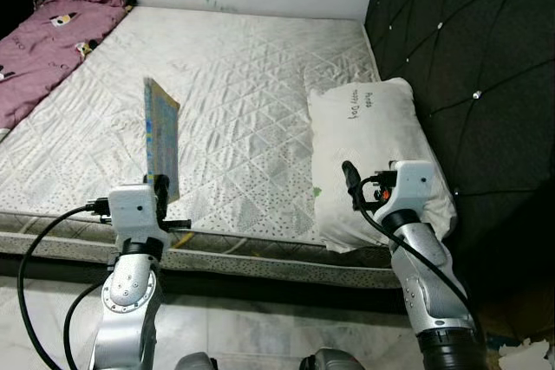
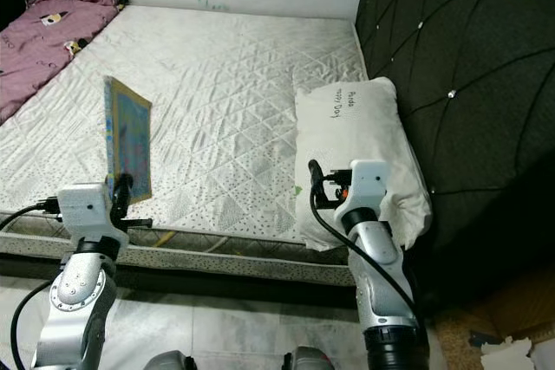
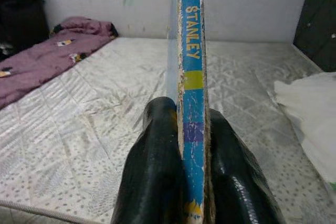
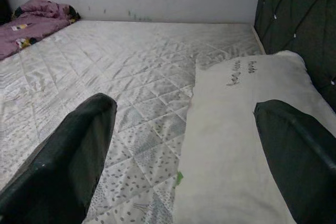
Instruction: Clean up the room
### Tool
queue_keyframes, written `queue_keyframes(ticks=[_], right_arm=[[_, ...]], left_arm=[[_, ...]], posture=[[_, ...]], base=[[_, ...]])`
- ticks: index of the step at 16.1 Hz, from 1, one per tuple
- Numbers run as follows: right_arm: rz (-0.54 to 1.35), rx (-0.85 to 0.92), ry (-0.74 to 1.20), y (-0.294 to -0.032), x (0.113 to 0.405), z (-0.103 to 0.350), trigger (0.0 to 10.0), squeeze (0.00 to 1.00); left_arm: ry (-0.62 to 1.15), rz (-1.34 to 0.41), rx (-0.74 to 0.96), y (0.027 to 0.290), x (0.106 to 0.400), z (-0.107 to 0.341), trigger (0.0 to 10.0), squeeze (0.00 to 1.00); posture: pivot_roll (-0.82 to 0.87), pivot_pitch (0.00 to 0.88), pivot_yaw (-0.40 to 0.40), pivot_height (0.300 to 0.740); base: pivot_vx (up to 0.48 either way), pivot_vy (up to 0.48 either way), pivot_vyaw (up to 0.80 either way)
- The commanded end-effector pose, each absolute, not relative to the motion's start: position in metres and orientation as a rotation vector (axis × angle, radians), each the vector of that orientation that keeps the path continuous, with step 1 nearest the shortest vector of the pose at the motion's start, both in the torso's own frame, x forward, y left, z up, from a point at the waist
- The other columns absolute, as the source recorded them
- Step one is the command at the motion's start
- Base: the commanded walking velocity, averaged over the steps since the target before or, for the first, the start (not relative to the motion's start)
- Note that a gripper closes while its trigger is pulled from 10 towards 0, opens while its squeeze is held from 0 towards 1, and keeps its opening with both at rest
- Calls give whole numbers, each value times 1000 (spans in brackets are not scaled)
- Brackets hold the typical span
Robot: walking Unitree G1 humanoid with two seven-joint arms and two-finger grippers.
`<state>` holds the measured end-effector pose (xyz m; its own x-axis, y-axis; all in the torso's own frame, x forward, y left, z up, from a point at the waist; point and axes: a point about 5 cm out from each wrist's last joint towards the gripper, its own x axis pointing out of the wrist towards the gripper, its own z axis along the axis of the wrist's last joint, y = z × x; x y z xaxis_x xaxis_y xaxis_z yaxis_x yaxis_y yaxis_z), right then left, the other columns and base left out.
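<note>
Clamped by its lower edge between the left gripper's (image 3: 191, 171) fingers, the book (image 1: 161, 138) stood upright over the mattress (image 1: 251, 101) edge, while the right gripper (image 4: 184, 150), fingers spread, faced the pillow (image 1: 368, 158).

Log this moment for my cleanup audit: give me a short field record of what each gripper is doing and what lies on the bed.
left gripper: shut on the book, held upright on edge above the mattress's near edge
right gripper: open, hovering at the near end of the pillow, holding nothing
mattress: bare white quilted surface
pillow: white, lying by the headboard
blanket: purple, bunched at the far left corner
headboard: dark, tufted, on the right
</note>
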<state>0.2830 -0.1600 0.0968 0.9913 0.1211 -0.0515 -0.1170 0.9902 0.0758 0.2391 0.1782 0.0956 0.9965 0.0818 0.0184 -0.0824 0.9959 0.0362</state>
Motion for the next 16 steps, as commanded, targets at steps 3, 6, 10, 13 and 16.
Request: queue_keyframes(ticks=[3, 6, 10, 13, 16], right_arm=[[113, 79, 65, -159, 277, 101, 10000, 0], [114, 84, 74, -159, 275, 101, 10000, 0], [123, 78, 83, -158, 274, 102, 10000, 0], [137, 69, 81, -156, 277, 103, 10000, 0], [141, 68, 75, -155, 280, 106, 10000, 0]], left_arm=[[-72, 37, 18, 174, 238, 112, 10000, 0], [-79, 7, 9, 173, 238, 115, 10000, 0], [-76, -12, 1, 170, 237, 116, 10000, 0], [-80, -11, -4, 171, 240, 117, 10000, 0], [-82, -15, -3, 171, 242, 118, 10000, 0]], posture=[[-75, 0, 14, 740], [-78, 0, 16, 740], [-81, 0, 11, 740], [-77, 0, 3, 740], [-79, 0, 2, 740]], base=[[0, 0, 0], [92, 0, 0], [386, 0, 0], [477, 0, 0], [429, 0, 0]])
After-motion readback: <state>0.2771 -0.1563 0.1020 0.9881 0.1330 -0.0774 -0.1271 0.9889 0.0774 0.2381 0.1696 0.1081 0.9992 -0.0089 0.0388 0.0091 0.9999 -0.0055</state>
